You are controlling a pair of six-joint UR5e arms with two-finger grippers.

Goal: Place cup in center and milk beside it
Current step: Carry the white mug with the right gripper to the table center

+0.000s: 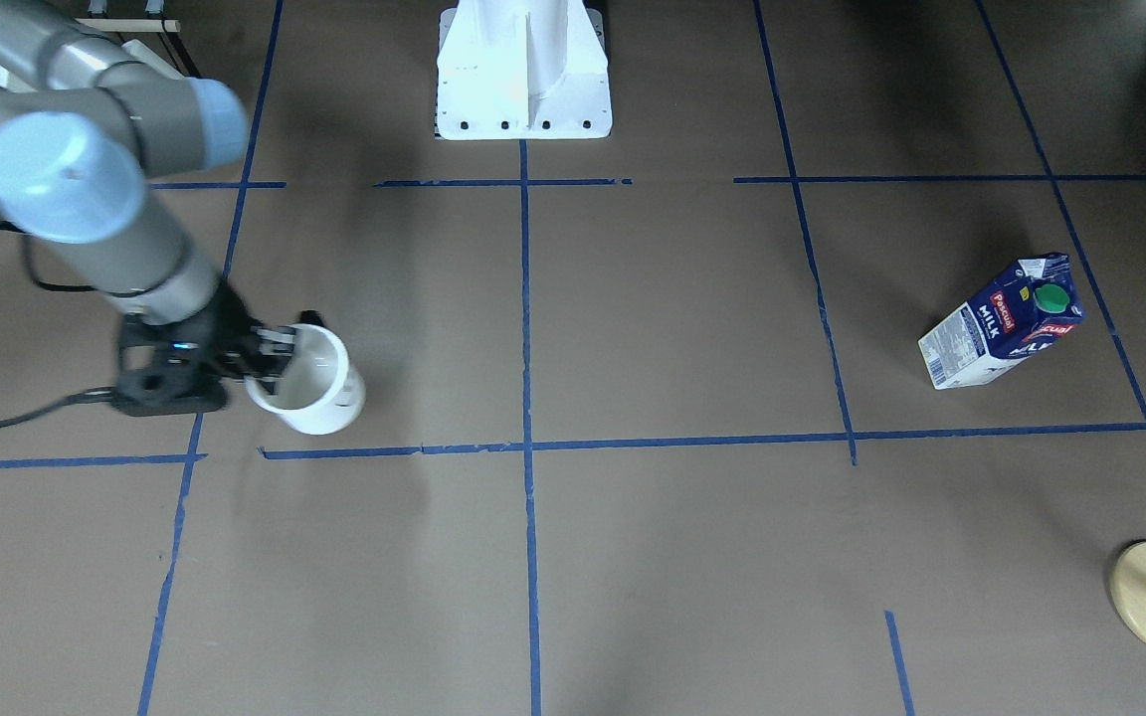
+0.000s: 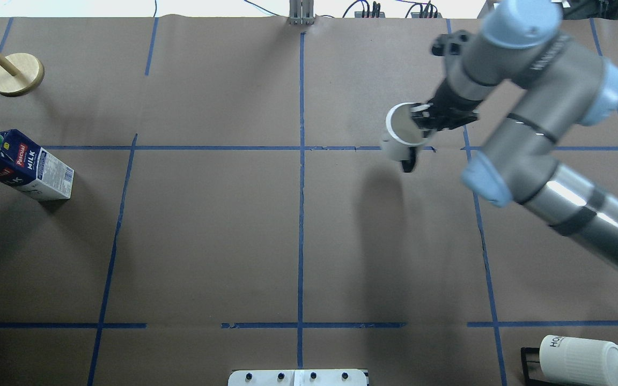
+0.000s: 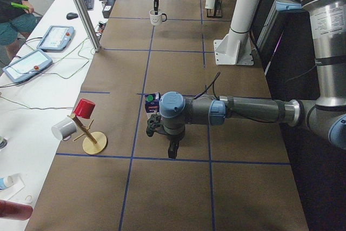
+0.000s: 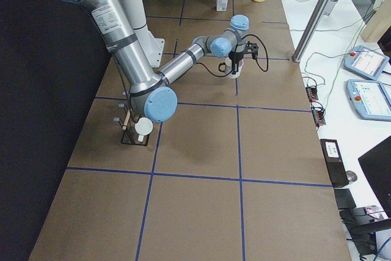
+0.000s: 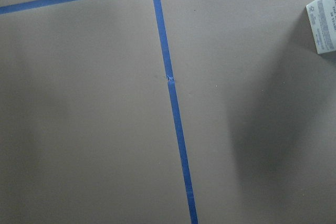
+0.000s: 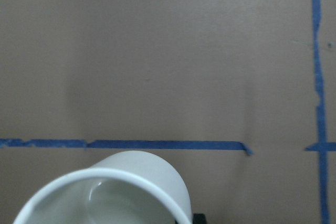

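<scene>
The white cup [image 2: 399,140] with a dark handle is gripped at its rim by my right gripper [image 2: 422,117], which is shut on it. It shows its smiley face in the exterior left view [image 3: 155,18]. It is held above the surface. It is right of the centre tape crossing [image 2: 301,147] in the overhead view. The milk carton [image 2: 19,163] stands upright far to the left. My left gripper [image 3: 170,147] hangs near the milk [image 3: 153,101] and shows only in the exterior left view, so I cannot tell its state.
A wooden mug tree [image 2: 16,75] stands at the far left corner. Ribbed "HOME" mugs [image 2: 582,359] lie on a rack at the near right. The white robot base [image 1: 523,70] is at the table's robot side.
</scene>
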